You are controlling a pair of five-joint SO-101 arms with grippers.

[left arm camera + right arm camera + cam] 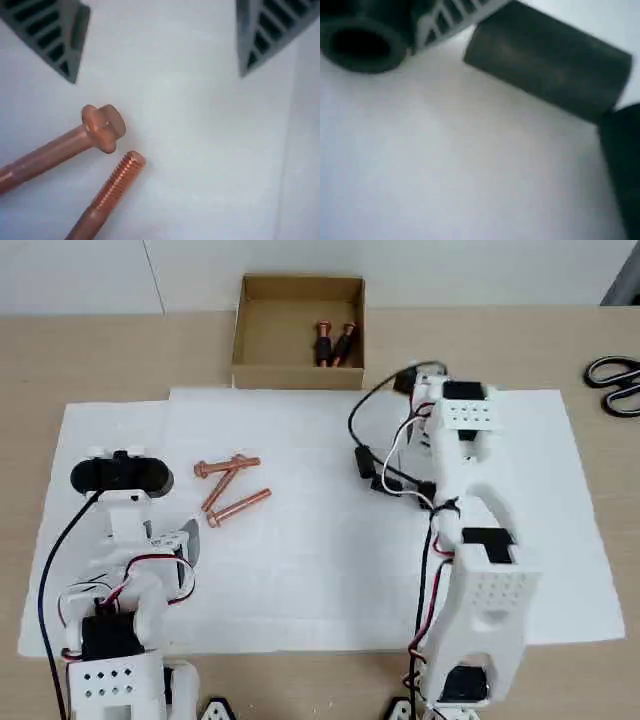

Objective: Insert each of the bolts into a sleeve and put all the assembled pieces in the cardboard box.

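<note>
Wide-spread left gripper (157,72) over the bolts (102,127).
Two lie just past its fingertips (55,35), head beside threaded tip; right gripper (425,380) by the sleeves (547,60), grip impossible to tell.

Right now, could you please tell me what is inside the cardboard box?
Two copper bolts lie side by side in the cardboard box, each apparently wearing a dark sleeve. The box's near wall covers the strip of floor just behind it, and perhaps their nearest ends.
</note>
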